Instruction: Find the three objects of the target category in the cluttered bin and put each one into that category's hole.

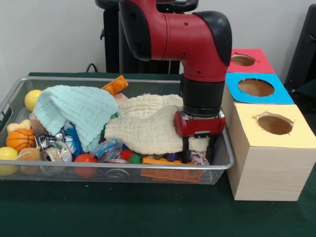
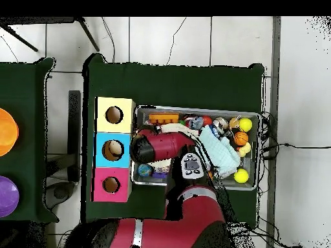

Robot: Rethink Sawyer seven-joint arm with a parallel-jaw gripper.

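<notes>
Gripper (image 1: 199,148) state cannot be told; it is lowered into the bin (image 1: 223,163) at the end nearest the boxes (image 1: 269,165), beside a cream cloth (image 1: 148,129). Balls (image 1: 19,139) lie beside a mint cloth (image 1: 76,111). Which objects are targets cannot be told.

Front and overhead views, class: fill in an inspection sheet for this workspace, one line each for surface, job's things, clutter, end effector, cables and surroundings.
Surface: green table cover, bare in front of the bin.
Job's things: wire bin full of toys; three box tops with round holes, yellow box, blue box, red box.
Clutter: mint cloth and cream cloth draped over the toys; small basketball, yellow ball, red ball.
End effector: lowered into the bin's end nearest the boxes; open or shut cannot be told.
Cables: black cable on the floor beside the table.
Surroundings: second green table with an orange disc and a purple disc.
</notes>
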